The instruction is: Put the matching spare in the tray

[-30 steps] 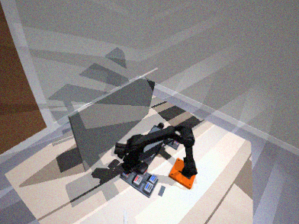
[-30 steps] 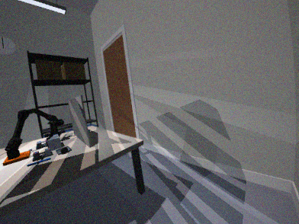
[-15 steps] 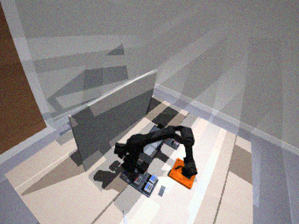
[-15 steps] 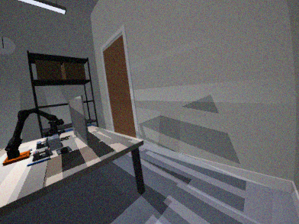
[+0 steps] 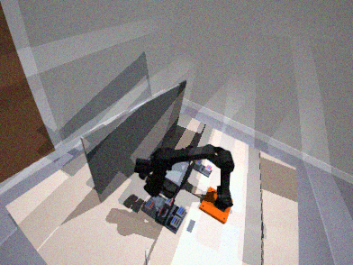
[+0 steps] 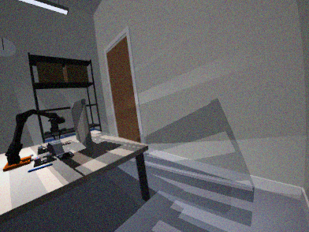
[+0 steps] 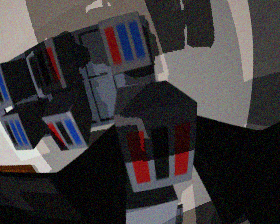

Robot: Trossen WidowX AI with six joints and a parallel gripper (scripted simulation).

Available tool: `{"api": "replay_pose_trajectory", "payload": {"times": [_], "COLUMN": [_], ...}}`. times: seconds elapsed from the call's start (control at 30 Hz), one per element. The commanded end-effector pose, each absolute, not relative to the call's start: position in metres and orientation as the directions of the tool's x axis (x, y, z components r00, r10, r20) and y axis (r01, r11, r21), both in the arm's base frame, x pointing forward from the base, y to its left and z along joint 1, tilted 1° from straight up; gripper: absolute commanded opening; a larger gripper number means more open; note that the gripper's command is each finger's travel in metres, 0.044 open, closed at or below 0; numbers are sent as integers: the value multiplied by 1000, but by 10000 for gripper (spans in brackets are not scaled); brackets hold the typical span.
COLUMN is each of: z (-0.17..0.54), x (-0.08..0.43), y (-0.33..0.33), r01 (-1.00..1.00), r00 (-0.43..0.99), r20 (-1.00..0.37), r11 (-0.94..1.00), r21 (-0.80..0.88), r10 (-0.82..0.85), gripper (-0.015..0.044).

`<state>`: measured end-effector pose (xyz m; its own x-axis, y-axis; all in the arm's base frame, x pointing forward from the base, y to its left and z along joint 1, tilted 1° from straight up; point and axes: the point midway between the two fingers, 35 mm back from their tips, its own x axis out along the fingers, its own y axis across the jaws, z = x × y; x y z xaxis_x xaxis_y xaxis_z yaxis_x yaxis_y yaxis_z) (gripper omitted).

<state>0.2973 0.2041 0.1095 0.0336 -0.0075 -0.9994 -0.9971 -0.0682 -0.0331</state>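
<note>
My gripper (image 7: 149,122) (image 5: 154,190) (image 6: 58,136) is shut on a dark grey spare with red, black and red stripes (image 7: 161,167). The black fingers stand on both sides of it in the wrist view. Other striped units stand around a grey rack: one with red, blue and blue stripes (image 7: 125,41), one with blue stripes (image 7: 18,131), one with red, black and blue stripes (image 7: 66,132) and a dark one with a red stripe (image 7: 53,65). I cannot tell the tray or the mounted unit's printed code for certain in these views.
A large grey upright panel (image 5: 135,140) (image 6: 81,124) stands beside the arm. The orange base (image 5: 213,213) (image 6: 16,164) is on the table. Another unit with reddish stripes (image 5: 205,168) lies beyond the arm. A blue strip (image 6: 40,167) lies near the front units.
</note>
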Motion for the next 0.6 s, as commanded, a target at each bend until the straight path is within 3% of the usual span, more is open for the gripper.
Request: {"api": "replay_pose_trajectory", "payload": {"times": [0.0, 0.57], "z": [116, 154], "x": [296, 302], "y": [204, 207], "r01": [-997, -997], "r00": [34, 33], "r20": [-999, -999], "r11": [-68, -68], "r21": [-34, -33], "r10": [-5, -7], "gripper": [0, 0]}}
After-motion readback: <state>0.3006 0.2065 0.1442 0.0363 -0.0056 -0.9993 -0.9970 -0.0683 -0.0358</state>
